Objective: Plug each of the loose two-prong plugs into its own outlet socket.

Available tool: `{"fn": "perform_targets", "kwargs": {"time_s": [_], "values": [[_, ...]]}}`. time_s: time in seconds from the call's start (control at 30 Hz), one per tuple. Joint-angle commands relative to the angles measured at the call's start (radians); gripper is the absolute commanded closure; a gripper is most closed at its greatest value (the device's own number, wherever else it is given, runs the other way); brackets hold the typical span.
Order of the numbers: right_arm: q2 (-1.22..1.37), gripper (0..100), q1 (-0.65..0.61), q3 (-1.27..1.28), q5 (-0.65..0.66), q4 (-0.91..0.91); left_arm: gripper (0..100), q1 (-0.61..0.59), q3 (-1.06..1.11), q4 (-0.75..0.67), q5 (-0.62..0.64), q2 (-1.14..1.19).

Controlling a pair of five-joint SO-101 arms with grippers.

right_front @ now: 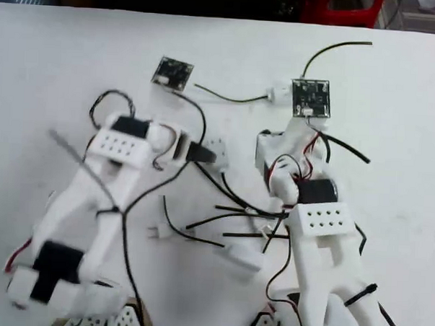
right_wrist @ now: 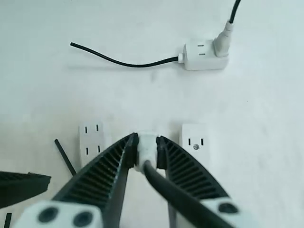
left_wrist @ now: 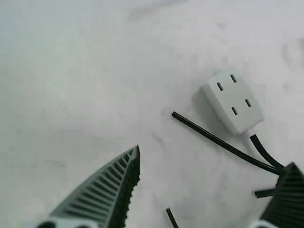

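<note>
**Spotter A:** Your right end effector [right_wrist: 147, 139] is closed down on a white two-prong plug [right_wrist: 146, 149]. You have its body pinched between the two ribbed black fingers [right_wrist: 107, 175]. Its thick black cord [right_wrist: 175, 192] runs back between them toward the wrist.

**Spotter B:** From your right wrist camera, that plug sits between two outlets lying on the white worktop [right_wrist: 47, 95]. A white four-slot outlet block [right_wrist: 91, 141] is on one side, and a white two-slot outlet with a screw head [right_wrist: 197, 142] is on the other. You cannot tell whether the prongs touch either one, because the plug body hides them.

**Spotter A:** Farther out you have a third white outlet block [right_wrist: 197, 57] with a second white plug [right_wrist: 222, 42] seated in it. A thin black lead [right_wrist: 137, 65] trails from the block's other end.

**Spotter B:** Your left end effector [left_wrist: 213, 156] is spread wide and holds nothing. In your left wrist camera, the white four-slot outlet block [left_wrist: 232, 100] lies flat just beyond its fingertips, slots facing up. A black cable [left_wrist: 218, 139] passes close beside it.

**Spotter A:** In the high view, a loose white plug [right_front: 155, 232] lies on the worktop between your two arms. Its prongs point toward your left arm.
</note>
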Motion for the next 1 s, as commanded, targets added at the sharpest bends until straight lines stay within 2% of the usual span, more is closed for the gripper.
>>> {"fn": "perform_targets", "kwargs": {"time_s": [0.0,0.2,0.5,0.7,0.77,0.83,0.97], "values": [[-0.031,98.1,0.012,0.012,-0.020,-0.054,57,0.004,-0.305,0.120,0.089,0.228],[-0.031,98.1,0.058,0.087,-0.014,-0.202,57,0.091,-0.505,0.192,0.104,0.438],[-0.031,98.1,0.104,0.086,-0.020,-0.211,58,0.150,-0.732,0.196,0.144,0.717],[-0.031,98.1,0.104,0.086,-0.020,-0.211,79,0.157,-0.827,0.198,0.135,0.825],[-0.031,98.1,0.104,0.086,-0.020,-0.211,85,0.154,-0.856,0.229,0.089,0.831],[-0.031,98.1,0.104,0.086,-0.020,-0.211,88,0.154,-0.888,0.267,-0.008,0.828],[-0.031,98.1,0.104,0.087,-0.020,-0.211,93,0.153,-1.013,0.374,-0.170,0.828]]}}
